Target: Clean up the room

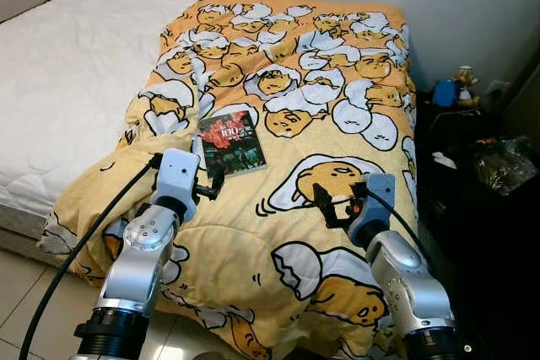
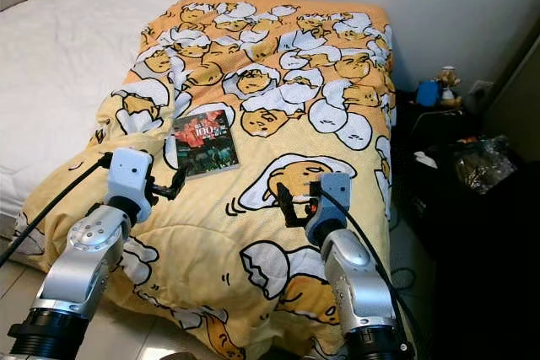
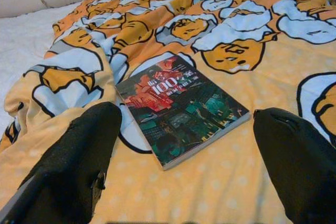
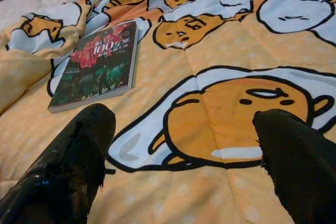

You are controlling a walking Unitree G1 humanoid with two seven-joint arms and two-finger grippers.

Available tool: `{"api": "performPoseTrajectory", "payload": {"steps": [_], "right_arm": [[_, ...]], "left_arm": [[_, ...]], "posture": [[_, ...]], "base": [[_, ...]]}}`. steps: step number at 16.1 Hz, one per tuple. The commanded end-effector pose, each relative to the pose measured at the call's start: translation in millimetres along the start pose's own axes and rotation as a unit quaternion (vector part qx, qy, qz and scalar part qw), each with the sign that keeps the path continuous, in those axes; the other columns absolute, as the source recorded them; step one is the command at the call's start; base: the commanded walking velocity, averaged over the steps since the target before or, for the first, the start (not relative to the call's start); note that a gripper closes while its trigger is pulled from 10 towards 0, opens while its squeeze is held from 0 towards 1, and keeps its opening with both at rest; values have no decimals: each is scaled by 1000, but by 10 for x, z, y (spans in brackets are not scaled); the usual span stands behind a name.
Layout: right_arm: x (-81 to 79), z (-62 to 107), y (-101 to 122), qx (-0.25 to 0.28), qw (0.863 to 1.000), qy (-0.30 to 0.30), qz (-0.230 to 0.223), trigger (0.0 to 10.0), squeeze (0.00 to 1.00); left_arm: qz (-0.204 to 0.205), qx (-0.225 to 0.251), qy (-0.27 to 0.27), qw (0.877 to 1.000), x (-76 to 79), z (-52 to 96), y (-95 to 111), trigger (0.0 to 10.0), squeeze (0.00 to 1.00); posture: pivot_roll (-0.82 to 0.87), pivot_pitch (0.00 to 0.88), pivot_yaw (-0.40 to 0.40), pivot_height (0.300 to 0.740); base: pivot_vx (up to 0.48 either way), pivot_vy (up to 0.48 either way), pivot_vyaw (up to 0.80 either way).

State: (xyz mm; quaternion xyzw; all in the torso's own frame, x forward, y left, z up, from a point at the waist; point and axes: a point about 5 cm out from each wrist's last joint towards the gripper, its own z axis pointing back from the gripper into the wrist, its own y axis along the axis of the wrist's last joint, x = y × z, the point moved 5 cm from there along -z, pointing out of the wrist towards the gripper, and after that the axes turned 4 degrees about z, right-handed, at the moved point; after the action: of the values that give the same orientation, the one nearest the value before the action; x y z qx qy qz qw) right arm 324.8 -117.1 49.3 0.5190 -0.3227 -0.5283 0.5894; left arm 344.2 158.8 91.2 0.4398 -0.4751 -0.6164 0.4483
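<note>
Book (image 1: pixel 230 144) with a dark cover lies flat on the yellow egg-print duvet (image 1: pixel 337 82), toward the duvet's left edge, nothing touching it; only the large "100" of its title reads clearly. The left gripper (image 1: pixel 213 181) hovers just short of the book's near edge, fingers (image 3: pixel 73 166) spread wide and empty. The right gripper (image 1: pixel 331 206) hangs over the duvet's near middle, likewise wide open and empty. Beyond the bed's right edge, a dim shelf (image 1: pixel 472 137) holds clutter too dark to identify.
</note>
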Motion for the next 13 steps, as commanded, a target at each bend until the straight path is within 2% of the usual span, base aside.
{"api": "performPoseTrajectory", "payload": {"steps": [1, 4, 5, 9, 13], "right_arm": [[6, -13, 60, 11, 1000, -6, -8, 10000, 0], [-4, -20, 46, 7, 1000, -6, -13, 10000, 0], [-3, -21, 39, 7, 1000, -7, -2, 10000, 0], [59, -30, 43, 8, 999, -32, -10, 10000, 0], [112, -24, 64, 13, 999, -46, -13, 10000, 0]], "left_arm": [[2, 6, 3, 1000, -25, -17, 62, 10000, 686], [0, 5, 0, 1000, -15, -24, 59, 10000, 690], [0, 5, 0, 1000, -10, -25, 58, 10000, 690], [1, 5, -2, 1000, 1, -16, 47, 10000, 686], [-1, 8, -2, 1000, 17, -20, 57, 10000, 686]], "posture": [[81, 0, 12, 740], [77, 0, 14, 740], [78, 0, 13, 740], [77, 0, 9, 740], [74, 0, 8, 740]], "base": [[0, 472, 0], [0, 472, -571], [0, 472, 0], [0, 472, 0], [0, 0, 0]]}}
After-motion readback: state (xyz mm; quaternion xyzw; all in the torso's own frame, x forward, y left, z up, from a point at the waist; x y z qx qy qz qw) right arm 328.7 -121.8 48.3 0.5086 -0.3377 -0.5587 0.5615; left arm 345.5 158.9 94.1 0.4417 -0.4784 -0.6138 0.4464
